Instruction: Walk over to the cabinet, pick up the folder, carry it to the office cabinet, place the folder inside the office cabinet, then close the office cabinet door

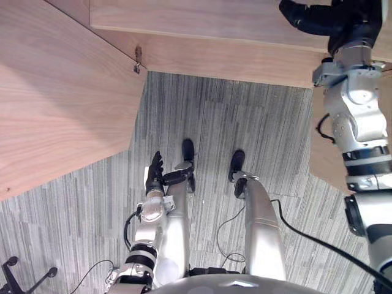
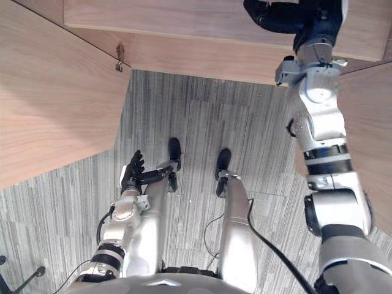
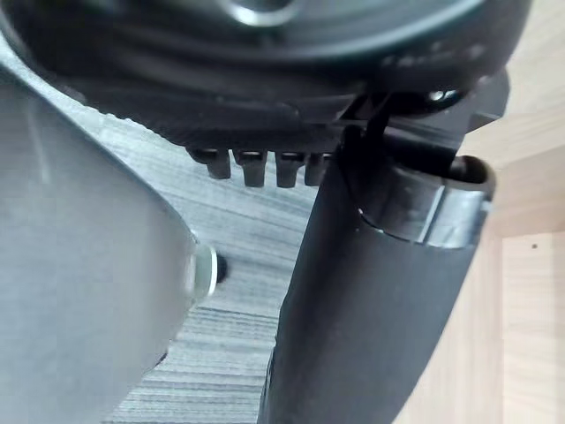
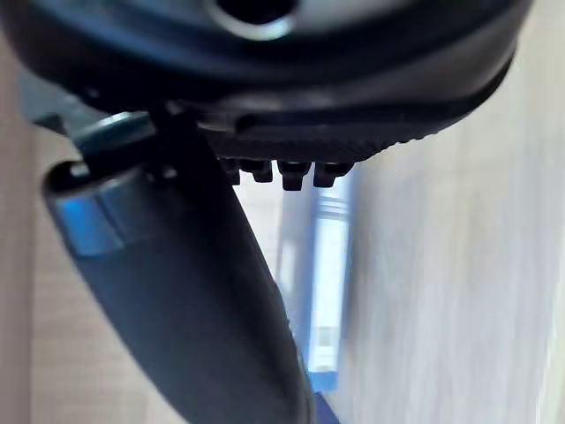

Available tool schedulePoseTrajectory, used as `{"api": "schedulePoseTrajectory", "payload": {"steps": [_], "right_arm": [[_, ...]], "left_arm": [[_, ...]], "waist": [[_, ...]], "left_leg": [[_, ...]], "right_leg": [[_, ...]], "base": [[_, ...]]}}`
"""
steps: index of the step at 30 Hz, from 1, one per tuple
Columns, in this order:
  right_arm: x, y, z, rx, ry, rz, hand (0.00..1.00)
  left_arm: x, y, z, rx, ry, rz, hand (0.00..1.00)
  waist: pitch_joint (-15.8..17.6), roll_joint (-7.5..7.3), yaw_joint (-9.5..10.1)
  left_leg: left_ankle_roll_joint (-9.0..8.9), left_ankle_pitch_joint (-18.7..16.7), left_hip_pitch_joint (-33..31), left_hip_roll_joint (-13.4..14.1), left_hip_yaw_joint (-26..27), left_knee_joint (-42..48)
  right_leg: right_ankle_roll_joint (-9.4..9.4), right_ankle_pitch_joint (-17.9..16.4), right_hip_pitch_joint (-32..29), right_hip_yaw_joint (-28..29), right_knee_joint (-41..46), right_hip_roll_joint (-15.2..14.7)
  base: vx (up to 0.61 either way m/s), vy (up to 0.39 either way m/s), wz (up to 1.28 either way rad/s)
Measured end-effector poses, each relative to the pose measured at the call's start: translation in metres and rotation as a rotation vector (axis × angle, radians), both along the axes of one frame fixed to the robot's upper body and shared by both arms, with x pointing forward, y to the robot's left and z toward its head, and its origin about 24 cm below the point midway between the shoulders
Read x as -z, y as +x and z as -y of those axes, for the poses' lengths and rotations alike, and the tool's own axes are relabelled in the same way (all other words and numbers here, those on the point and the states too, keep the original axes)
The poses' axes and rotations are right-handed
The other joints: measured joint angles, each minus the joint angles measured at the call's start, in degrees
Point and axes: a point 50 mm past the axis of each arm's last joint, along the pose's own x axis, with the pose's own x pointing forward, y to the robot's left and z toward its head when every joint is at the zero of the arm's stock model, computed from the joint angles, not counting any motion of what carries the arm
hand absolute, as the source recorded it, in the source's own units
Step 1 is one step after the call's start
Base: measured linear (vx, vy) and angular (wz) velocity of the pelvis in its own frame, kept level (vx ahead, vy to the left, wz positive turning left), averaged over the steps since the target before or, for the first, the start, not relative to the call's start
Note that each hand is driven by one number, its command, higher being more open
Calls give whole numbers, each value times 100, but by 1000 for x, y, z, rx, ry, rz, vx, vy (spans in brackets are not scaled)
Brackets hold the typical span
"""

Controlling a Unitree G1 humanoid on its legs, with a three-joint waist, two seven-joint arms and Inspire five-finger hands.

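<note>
Closest in, the left hand (image 1: 154, 174) hangs low in the lower middle of the frame, over the grey striped carpet (image 1: 233, 135), with its fingers relaxed and straight and nothing in them, so it's basically idle. Further out, a big wooden door (image 1: 61, 110) takes up the left side of the frame. It's swung wide open on a small metal hinge (image 1: 138, 61) where it meets the office cabinet (image 1: 214, 24), which runs along the top edge. Way up in the upper right corner, the right hand (image 1: 306, 18) reaches over to the cabinet, and its fingers look stretched out rather than wrapped around anything. Its own wrist view shows the blue folder (image 4: 325, 283) just past the fingers, lying against pale wood panels. I honestly can't tell if the thumb touches it, but it doesn't look gripped. My read is that the fetching and carrying part is over and the folder is pretty much placed in the cabinet. What's left is pulling the arm clear and closing that door, which hasn't been shut yet. As for what else is in the cabinet, I can't say, since the head views don't look inside.
</note>
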Motion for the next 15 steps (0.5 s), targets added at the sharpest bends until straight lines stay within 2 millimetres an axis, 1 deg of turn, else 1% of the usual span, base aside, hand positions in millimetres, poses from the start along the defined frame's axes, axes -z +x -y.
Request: {"api": "schedulePoseTrajectory", "payload": {"steps": [1,3,4,6,9,13,14,15], "right_arm": [[-1,-3,-1,24,-45,17,100],[-3,-11,-3,98,-189,68,100],[-2,-12,-4,114,-217,73,100],[8,-12,-3,178,-311,60,100],[15,-10,-4,207,-378,34,100],[17,-10,-6,213,-402,28,100],[17,-9,-6,219,-410,30,0],[18,-9,-7,226,-421,32,0]], "left_arm": [[0,-1,-1,2,9,-2,100],[1,-2,-2,8,23,0,100],[1,-2,-2,11,27,0,100],[0,-2,-2,26,46,1,100],[0,-2,-3,24,47,3,100],[0,-2,-4,16,47,3,100],[0,-2,-4,16,47,2,100],[0,-2,-4,16,47,2,100]], "waist": [[-5,-10,-5],[-11,-40,-11],[-15,-50,-15],[-32,-84,13],[-32,-89,53],[-31,-91,80],[-32,-92,83],[-33,-94,82]], "left_leg": [[-1,-10,19,1,8,-7],[10,-38,34,5,43,-10],[10,-40,34,5,49,-9],[13,-49,38,5,67,-11],[17,-56,40,4,85,-2],[18,-57,52,3,95,-7],[18,-57,58,3,99,-12],[18,-57,61,3,100,-16]], "right_leg": [[1,-1,15,7,-5,1],[10,-6,19,37,-7,1],[10,-6,17,40,-8,0],[13,-8,15,53,-13,-1],[15,-8,12,65,-16,-5],[15,-9,14,69,-17,-9],[14,-9,17,71,-17,-9],[14,-9,20,72,-16,-10]], "base": [[0,-5,-7],[-8,-6,-6],[0,0,0],[0,0,0],[0,0,0],[0,0,0],[0,0,0],[0,0,0]]}}
